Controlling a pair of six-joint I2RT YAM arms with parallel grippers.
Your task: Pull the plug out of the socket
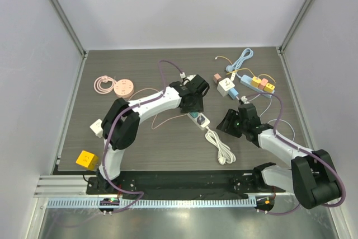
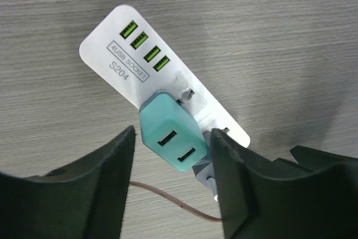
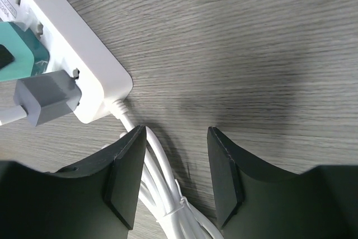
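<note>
Teal plug (image 2: pixel 170 138) stands upright on diagonal socket (image 2: pixel 96 47).

Left arm (image 1: pixel 148 104) extended forward, left hand (image 2: pixel 173 141) fingers spread, right arm (image 1: pixel 279 144) angled inward, right hand (image 3: pixel 176 138) fingers parted

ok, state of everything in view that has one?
teal plug: seated in the power strip.
grey plug: in the strip, beside the teal one.
left hand: open, straddling the teal plug.
right hand: open, beside the white cable.
white cable: bundled, tied.
</note>
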